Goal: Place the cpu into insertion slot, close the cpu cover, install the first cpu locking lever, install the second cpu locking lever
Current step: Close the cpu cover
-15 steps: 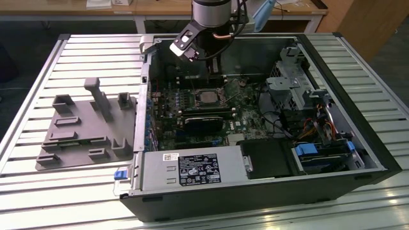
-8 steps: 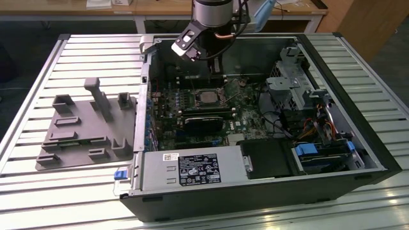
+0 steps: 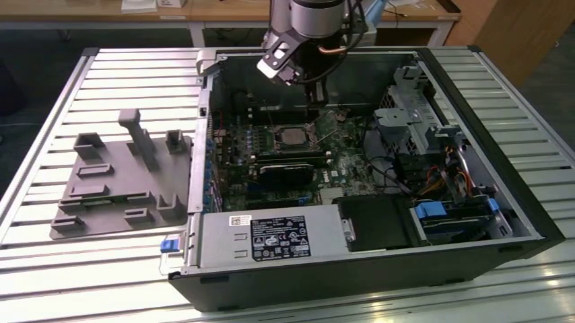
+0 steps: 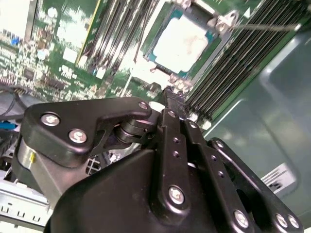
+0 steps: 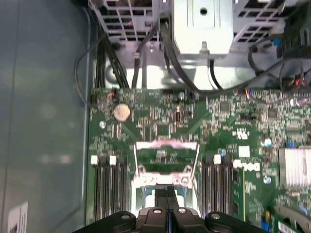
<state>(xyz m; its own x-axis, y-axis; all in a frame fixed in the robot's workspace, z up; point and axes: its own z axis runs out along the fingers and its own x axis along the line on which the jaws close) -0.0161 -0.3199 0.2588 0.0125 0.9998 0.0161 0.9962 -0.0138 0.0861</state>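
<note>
The cpu [image 3: 292,136] lies flat in the insertion slot [image 3: 269,139] on the green board inside the open computer case. In the second wrist view its pale top [image 4: 182,41] sits inside the slot's rim [image 4: 156,57]. The cpu cover [image 5: 167,144] stands raised, and the board shows through its window. A thin locking lever [image 4: 265,26] sticks out beside the slot. My gripper [image 3: 316,101] [image 5: 167,198] hangs just above the slot's far edge, near the raised cover. Its black fingers [image 4: 172,97] are shut with nothing visible between them.
Long black memory slots [image 5: 109,194] flank the socket. A black heatsink block [image 3: 287,176] sits on its near side. The drive cage [image 3: 413,114] and cables crowd the exterior view's right. The power supply [image 3: 260,239] is at the front. A grey fixture [image 3: 117,182] lies outside the case.
</note>
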